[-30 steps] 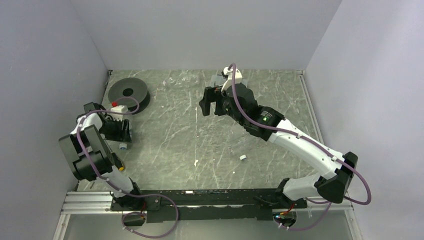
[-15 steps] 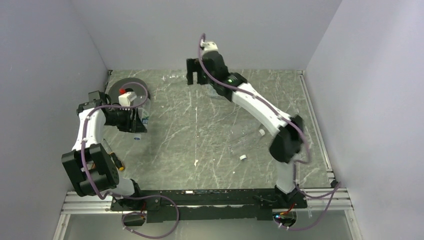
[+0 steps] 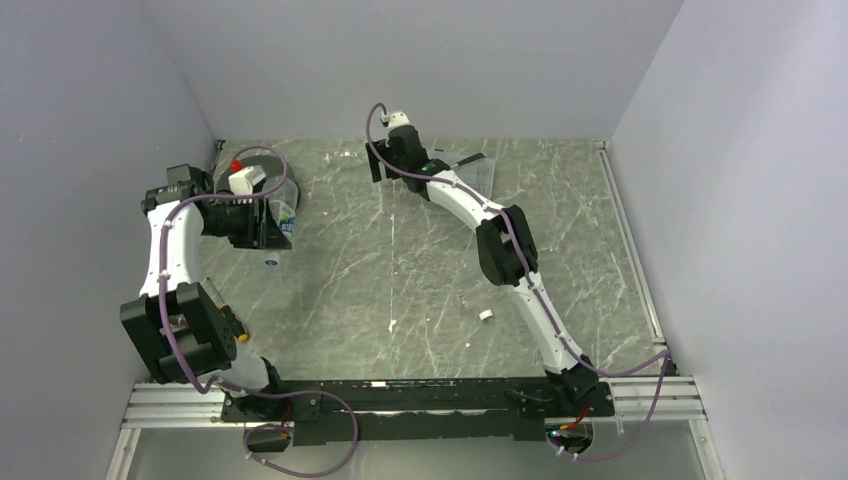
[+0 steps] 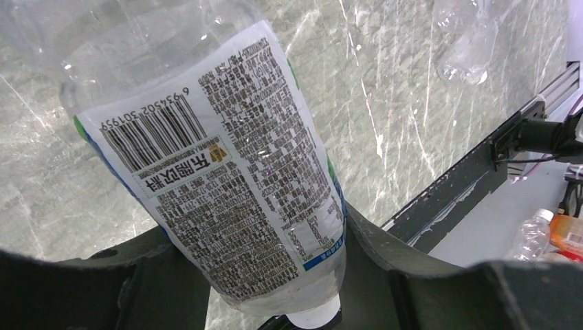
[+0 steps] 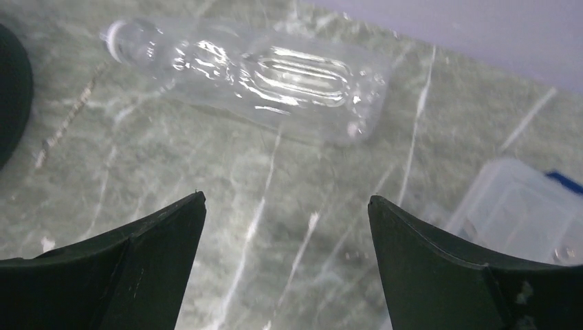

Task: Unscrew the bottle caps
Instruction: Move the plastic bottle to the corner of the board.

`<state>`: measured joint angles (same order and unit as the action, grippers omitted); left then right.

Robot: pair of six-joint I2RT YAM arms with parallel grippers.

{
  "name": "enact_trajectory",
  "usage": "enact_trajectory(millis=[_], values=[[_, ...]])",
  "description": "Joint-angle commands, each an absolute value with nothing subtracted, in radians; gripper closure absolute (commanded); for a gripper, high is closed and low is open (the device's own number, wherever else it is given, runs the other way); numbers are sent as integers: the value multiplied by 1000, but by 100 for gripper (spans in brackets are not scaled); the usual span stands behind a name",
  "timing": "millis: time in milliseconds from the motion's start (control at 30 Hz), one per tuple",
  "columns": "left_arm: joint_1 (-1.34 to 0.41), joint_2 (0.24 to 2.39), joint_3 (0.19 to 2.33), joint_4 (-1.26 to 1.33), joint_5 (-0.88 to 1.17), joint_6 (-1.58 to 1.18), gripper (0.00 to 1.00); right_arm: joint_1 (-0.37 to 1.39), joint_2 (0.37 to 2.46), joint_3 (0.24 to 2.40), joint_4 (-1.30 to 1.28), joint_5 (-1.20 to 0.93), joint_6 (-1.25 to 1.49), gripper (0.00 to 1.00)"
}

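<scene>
Desk (image 3: 400, 290) middle: open, one loose cap (image 3: 485, 315) near right.
Far side: lying bottle (image 5: 254, 72), clear tray (image 5: 522, 206).
Far left: black spool (image 3: 265, 160), held labelled bottle (image 4: 227, 185).

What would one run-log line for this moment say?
left hand: shut on clear plastic bottle with white printed label, white round cap on | right hand: open, facing unlabelled clear plastic bottle lying flat

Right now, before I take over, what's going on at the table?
The left arm's jaws are closed on a labelled bottle, apparently lifted off the table at its left side, with the white cap on. The right arm's jaws stand open above a clear bottle lying on its side near the back, not touching it. A clear tray sits beside that bottle. One loose cap lies on the table.
</scene>
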<state>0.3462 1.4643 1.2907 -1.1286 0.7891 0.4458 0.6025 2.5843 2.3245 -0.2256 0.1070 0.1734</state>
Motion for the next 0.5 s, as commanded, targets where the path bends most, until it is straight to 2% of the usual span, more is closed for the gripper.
enact_trajectory(millis=[0, 133, 267, 467], values=[[346, 1486, 1348, -1163, 834, 425, 66, 593, 2588, 2381, 87, 99, 94, 10], [347, 1499, 1370, -1164, 853, 408, 66, 581, 2655, 2390, 224, 89, 65, 9], [346, 1527, 1398, -1151, 863, 382, 66, 562, 2729, 2430, 348, 99, 66, 1], [346, 1580, 1426, -1148, 865, 373, 66, 506, 2877, 2601, 406, 71, 208, 3]])
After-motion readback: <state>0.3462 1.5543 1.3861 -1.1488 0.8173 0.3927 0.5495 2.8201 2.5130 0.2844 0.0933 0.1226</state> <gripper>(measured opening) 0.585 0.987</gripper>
